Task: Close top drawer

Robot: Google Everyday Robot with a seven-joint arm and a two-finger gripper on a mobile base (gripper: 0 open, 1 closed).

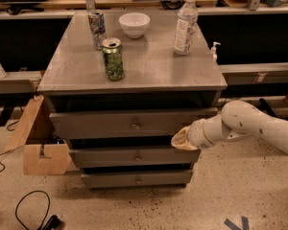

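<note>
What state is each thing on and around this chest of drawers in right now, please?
top drawer: partly open, with a dark gap behind its front panel
gripper: at the top drawer's right end, low on the front panel
green can: upright
silver can: upright
white bowl: right way up
plastic bottle: upright, cap on
cardboard box: on the floor, flap open

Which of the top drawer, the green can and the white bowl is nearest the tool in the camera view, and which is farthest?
The tool sits low on the right.
1. Top drawer: the right end of its front is at the tool.
2. Green can: front left of the tabletop.
3. White bowl: at the back, near the middle.
</note>
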